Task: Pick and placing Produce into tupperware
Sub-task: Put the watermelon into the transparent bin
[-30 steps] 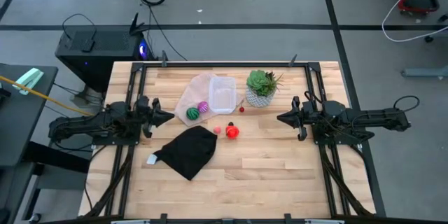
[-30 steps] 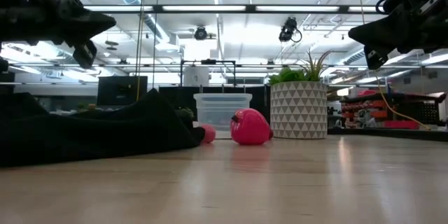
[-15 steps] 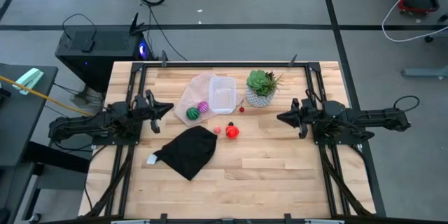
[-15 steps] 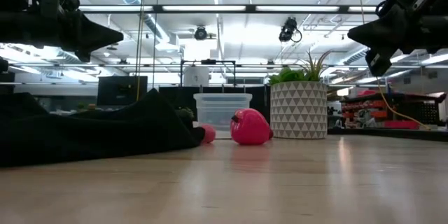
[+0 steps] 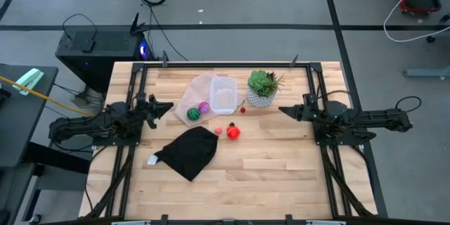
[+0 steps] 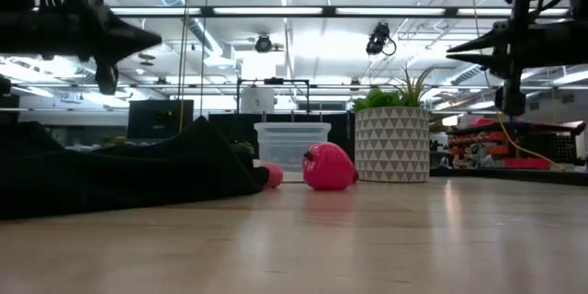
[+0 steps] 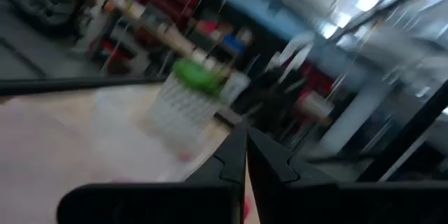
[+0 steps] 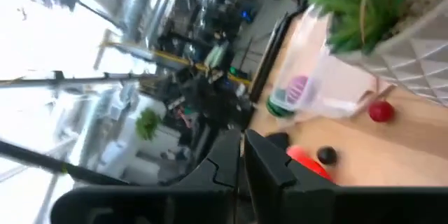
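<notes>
A: Table, left to right. The left gripper hangs above the left edge, fingers pressed together, nothing between them. It points toward the middle of the table.

B: What lies nearest it?

A: A black cloth, bunched toward the front, a small white tag at its left corner. Behind that, the pale pinkish sheet, with the green striped ball and the magenta-purple piece side by side on its front part.

B: And the tupperware?

A: The tupperware sits just right of those two, open-topped, apparently with nothing in it. In front of it, on bare wood, a small pink bit touching or just beside the red-orange piece, with a dark speck close behind them. A small red bit lies between the tub and the succulent pot.

B: The right side?

A: The right gripper hovers just right of the pot, jaws narrow, nearly touching, carrying nothing. It too points inward.

B: So which step?

A: My reading: the very start. All the produce I can see is outside the tub, and neither arm is over a piece.

B: What does the next move need?

A: One gripper must spread its fingers, travel in over a piece and come down on it. The ball and purple piece suit the left arm; the red bit suits the right, though the pot stands close by and could be knocked.
</notes>
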Controlling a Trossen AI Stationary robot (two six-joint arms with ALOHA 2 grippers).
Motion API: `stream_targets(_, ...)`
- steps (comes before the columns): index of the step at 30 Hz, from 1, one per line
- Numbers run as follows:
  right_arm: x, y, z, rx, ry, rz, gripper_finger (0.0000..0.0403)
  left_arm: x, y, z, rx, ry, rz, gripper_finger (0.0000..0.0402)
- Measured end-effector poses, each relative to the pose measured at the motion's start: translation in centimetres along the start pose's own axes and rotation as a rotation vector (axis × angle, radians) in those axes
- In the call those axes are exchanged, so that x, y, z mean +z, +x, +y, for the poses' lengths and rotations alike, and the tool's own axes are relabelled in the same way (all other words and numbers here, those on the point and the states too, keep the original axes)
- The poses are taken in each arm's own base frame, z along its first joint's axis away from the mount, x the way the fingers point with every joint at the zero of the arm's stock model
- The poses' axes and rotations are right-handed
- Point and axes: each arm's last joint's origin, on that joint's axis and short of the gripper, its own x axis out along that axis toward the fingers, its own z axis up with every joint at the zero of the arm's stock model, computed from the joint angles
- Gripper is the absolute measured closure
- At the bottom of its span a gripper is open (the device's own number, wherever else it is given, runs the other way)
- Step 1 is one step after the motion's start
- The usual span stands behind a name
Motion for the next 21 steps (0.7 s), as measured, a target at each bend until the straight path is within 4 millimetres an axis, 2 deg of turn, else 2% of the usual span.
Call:
stream_targets(2,0.2,0.0,0.6,0.056,-0.102,-0.026,0.0374,0.6,0.0,-0.4,-0.033,0.056,-0.051,0.0383)
stream_targets(4,0.6,-0.1,1.4,0.119,-0.260,-0.072,0.0374,1.4,-0.1,-0.9,-0.046,0.202,-0.084,0.0384)
stream_targets(8,2.5,-0.7,4.7,0.154,-0.531,-0.232,0.0374,4.3,-0.6,-2.7,-0.061,0.440,-0.210,0.0388)
stream_targets(11,4.3,-1.1,7.3,0.093,-0.589,-0.363,0.0374,6.7,-1.1,-3.9,-0.014,0.446,-0.292,0.0388)
stream_targets(15,6.9,-1.5,11.6,0.082,-0.581,-0.487,0.0374,10.3,-1.4,-6.1,0.035,0.438,-0.379,0.0384)
stream_targets(18,8.5,-1.1,14.5,0.067,-0.646,-0.529,0.0377,13.1,-0.7,-8.1,0.054,0.512,-0.404,0.0380)
stream_targets(21,10.0,-0.4,17.4,0.048,-0.714,-0.509,0.0382,15.6,0.9,-10.3,0.072,0.576,-0.401,0.0376)
